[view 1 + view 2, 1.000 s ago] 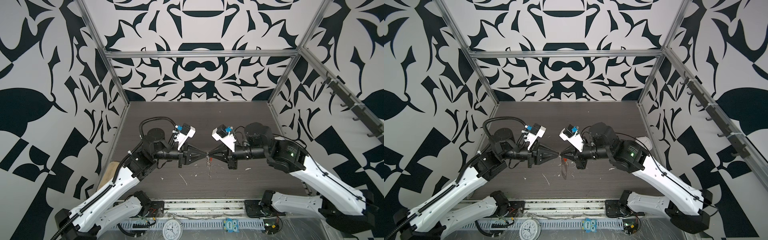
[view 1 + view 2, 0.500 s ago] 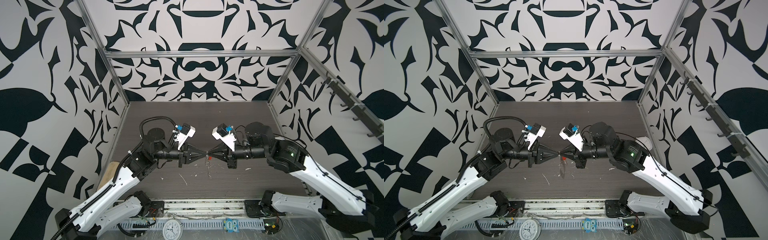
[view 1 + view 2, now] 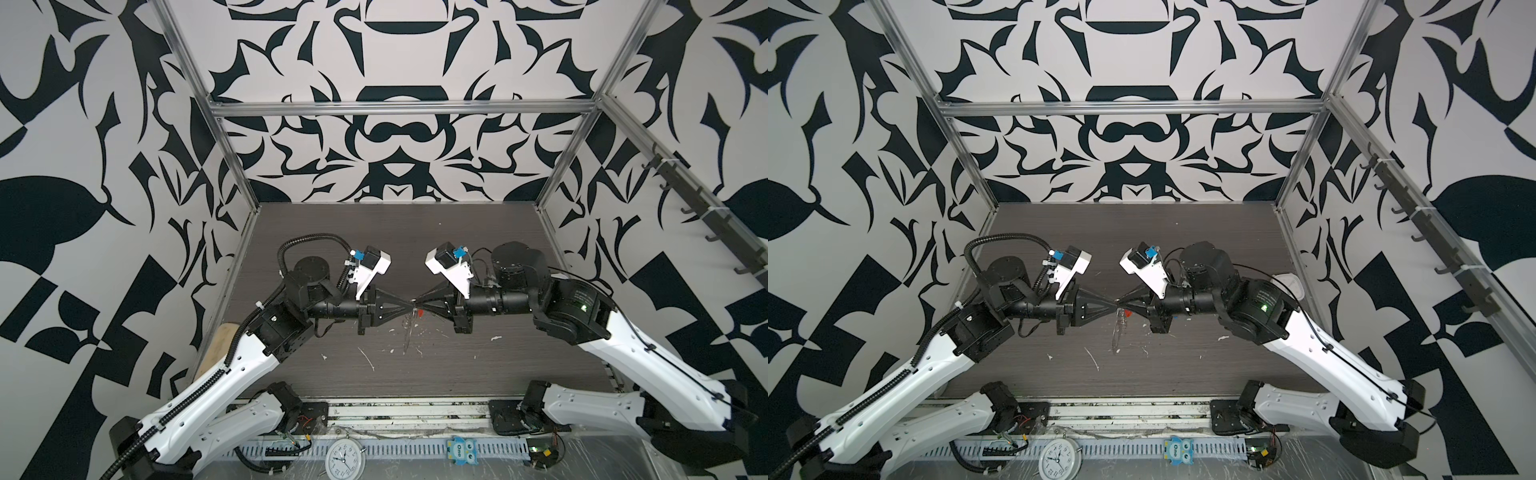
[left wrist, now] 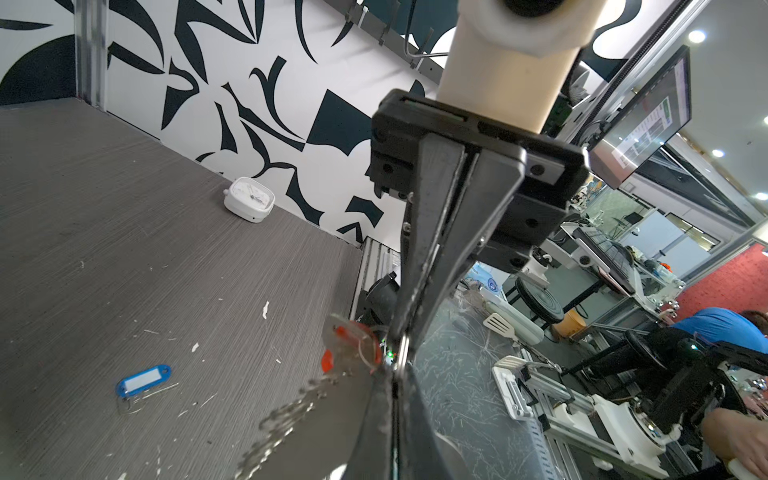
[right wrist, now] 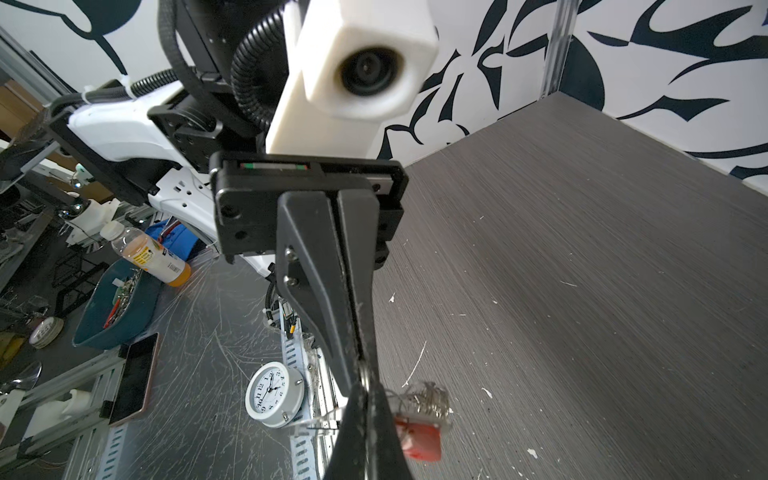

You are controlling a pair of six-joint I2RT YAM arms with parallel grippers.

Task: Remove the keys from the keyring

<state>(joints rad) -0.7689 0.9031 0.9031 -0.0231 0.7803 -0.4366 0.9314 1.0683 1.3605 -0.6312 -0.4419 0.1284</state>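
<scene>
Both grippers meet tip to tip above the middle of the table. My left gripper [image 3: 410, 308] [image 4: 397, 372] is shut on a silvery ring of the keyring [image 4: 401, 353]. My right gripper [image 3: 418, 308] [image 5: 364, 390] is shut on the same ring from the opposite side. The red key [image 4: 353, 347] [image 5: 419, 440] [image 3: 1128, 314] hangs at that ring, just beside the tips. The keyring's chain [image 4: 286, 415] [image 3: 408, 332] dangles toward the table. The blue key [image 4: 143, 381] lies flat on the table, apart from the chain; it shows only in the left wrist view.
A small white square clock [image 4: 249, 199] stands on the table against the right wall. A round clock [image 3: 345, 459] [image 5: 274, 392] and a blue owl figure [image 3: 461, 450] sit on the front rail. White scuff marks [image 3: 368, 359] dot the table's front half.
My left gripper's jaws have closed the last bit onto the ring. Both arms have stayed tip to tip, and the chain still hangs below them.
</scene>
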